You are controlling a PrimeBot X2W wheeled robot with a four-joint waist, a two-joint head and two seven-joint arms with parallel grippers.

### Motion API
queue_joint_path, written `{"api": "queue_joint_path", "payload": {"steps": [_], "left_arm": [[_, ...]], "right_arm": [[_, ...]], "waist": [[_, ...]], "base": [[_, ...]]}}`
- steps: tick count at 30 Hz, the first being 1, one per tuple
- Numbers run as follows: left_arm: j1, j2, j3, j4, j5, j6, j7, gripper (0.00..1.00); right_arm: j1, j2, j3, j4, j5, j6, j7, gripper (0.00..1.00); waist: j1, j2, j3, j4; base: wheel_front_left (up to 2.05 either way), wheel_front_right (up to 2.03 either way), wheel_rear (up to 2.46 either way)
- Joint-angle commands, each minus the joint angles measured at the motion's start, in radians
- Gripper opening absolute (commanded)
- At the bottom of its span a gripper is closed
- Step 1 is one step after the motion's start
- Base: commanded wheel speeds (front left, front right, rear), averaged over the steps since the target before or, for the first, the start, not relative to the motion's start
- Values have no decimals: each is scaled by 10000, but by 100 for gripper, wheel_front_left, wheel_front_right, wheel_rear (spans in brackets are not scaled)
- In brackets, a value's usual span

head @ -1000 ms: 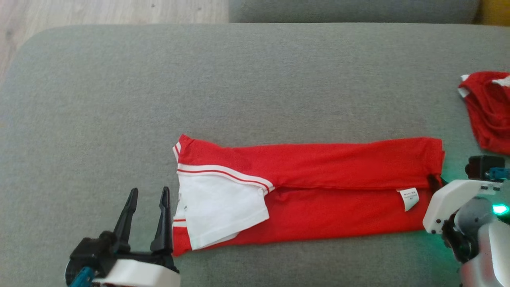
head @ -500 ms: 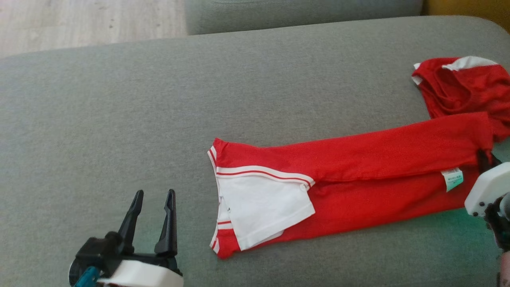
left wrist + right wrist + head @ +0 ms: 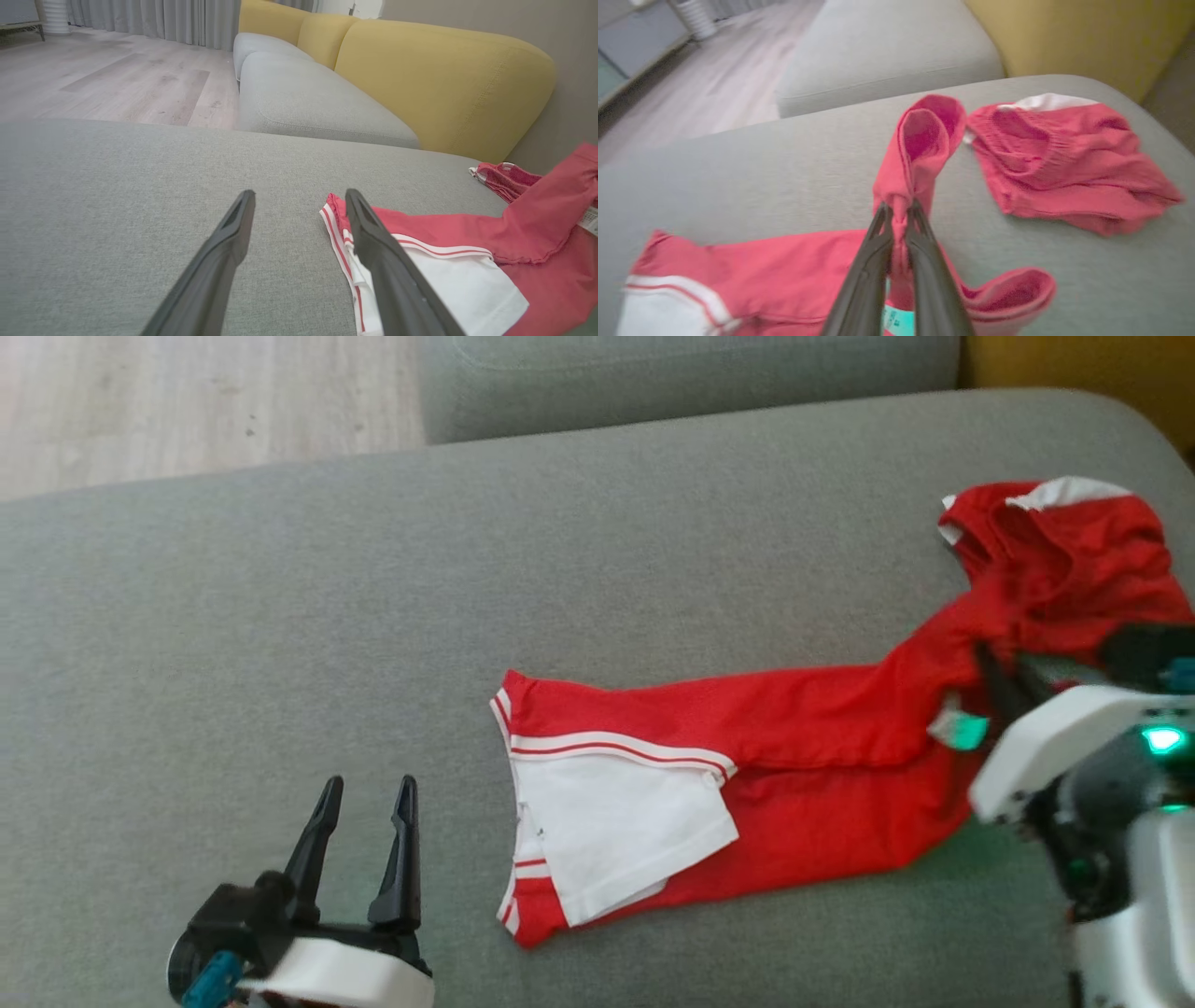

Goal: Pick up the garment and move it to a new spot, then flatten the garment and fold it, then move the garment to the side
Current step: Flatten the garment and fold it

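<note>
1. The garment (image 3: 794, 756), a red top folded into a long strip with a white sleeve (image 3: 616, 821) on it, lies on the grey cushion (image 3: 280, 616). It runs from the lower middle of the head view towards the right edge.
2. The right gripper (image 3: 985, 663), at the right edge of that view, is clenched on the garment's right-hand end. In the right wrist view its two dark fingers (image 3: 871, 261) pinch a bunch of red cloth at the frame's centre, and the cloth rises above the tips in a loop.
3. That held end is raised off the cushion; the striped left end lies flat.
4. A small label (image 3: 957, 728) hangs just beside the right gripper.
5. The left gripper (image 3: 369, 786), at the lower left, is released, its fingers spread with nothing between them. It sits left of the garment's edge.
6. In the left wrist view, the right-hand finger (image 3: 383, 261) overlaps the striped edge; I cannot tell whether they touch.
7. A second red piece of clothing (image 3: 1074, 551) lies crumpled at the upper right, and the raised end meets it in the head view.
8. Wooden floor (image 3: 187, 401) shows at the upper left.
</note>
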Motion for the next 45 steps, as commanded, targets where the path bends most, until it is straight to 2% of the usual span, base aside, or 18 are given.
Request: {"api": "queue_joint_path", "payload": {"steps": [1, 7, 12, 19, 30, 31, 33, 34, 39, 45], "left_arm": [[-384, 108, 391, -250, -60, 5, -44, 100], [-248, 115, 375, -241, -124, 27, -45, 100], [-117, 134, 358, -242, -176, 46, -38, 100], [-98, 124, 267, -351, -166, 74, 25, 100], [-315, -12, 207, -139, -184, -54, -36, 100], [-329, -25, 201, -117, -186, -64, -43, 100], [-363, -61, 179, -72, -182, -79, -55, 100], [-374, -78, 167, -51, -181, -85, -60, 100], [-409, -183, 100, 27, -173, -90, -89, 100], [-457, -294, 39, 110, -163, -107, -123, 100]], "right_arm": [[-16, 16, 519, -629, 295, -7, 72, 0], [560, 394, 2280, -1644, 1258, -7, 255, 0], [878, 604, 3552, -1561, 1995, -7, -67, 0], [418, 619, 5094, -310, 3108, -7, -1080, 0], [-1232, 621, 6247, 2366, 3856, -7, -2245, 0], [-1364, 621, 6394, 2546, 3896, -7, -2343, 2], [-1570, 621, 6737, 2740, 4171, -7, -2590, 97], [-1646, 621, 6884, 2792, 4340, -7, -2719, 100], [-2064, 622, 7252, 2920, 4704, -7, -3366, 100], [-2467, 622, 6880, 2961, 3900, -7, -4230, 100]], "waist": [[0, 0, -164, 164], [0, 0, -481, 691], [0, 0, -622, 1118], [0, 0, -543, 1584], [0, 0, -285, 1938], [0, 0, -273, 1952], [0, 0, -257, 1974], [0, 0, -254, 1979], [0, 0, -249, 1900], [0, 0, -263, 1726]], "base": [[0, 0, 0], [0, 0, 0], [0, 0, 0], [0, 0, 0], [0, 0, 0], [0, 0, 0], [0, 0, 0], [0, 0, 0], [0, 0, 0], [0, 0, 0]]}}
